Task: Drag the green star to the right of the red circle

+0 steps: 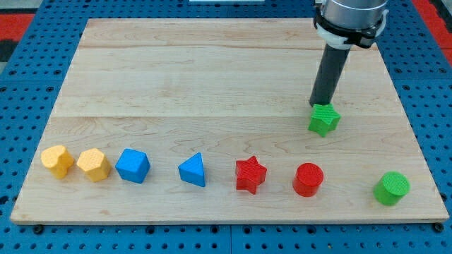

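Nearest the view's bottom we see a row of blocks on the wooden board (212, 70): from the view's left, a yellow block (57, 161), a second yellow block (93, 164), a blue cube (133, 166), a blue triangle (193, 171), a red star (250, 174), the red circle (308, 179) and a green cylinder (391, 188). Farther up sits the green star (324, 119) — above the red circle and slightly to its right, well apart from it. We have no pincer, only a rod — my tip (323, 104) touches the star's top edge.
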You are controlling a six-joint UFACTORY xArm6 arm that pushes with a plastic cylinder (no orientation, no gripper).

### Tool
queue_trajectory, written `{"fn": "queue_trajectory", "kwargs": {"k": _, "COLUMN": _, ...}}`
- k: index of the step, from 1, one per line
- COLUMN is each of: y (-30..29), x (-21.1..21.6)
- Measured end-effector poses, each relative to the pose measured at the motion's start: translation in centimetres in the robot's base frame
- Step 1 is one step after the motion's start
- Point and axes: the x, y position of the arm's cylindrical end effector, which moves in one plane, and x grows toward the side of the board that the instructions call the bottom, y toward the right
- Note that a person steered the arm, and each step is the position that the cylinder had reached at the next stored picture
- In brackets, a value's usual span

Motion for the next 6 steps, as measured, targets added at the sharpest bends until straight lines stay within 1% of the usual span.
{"fn": "queue_trajectory", "kwargs": {"k": 3, "y": 0.3, "x": 2.8}}
{"fn": "queue_trajectory", "kwargs": {"k": 6, "y": 0.3, "x": 7.1}}
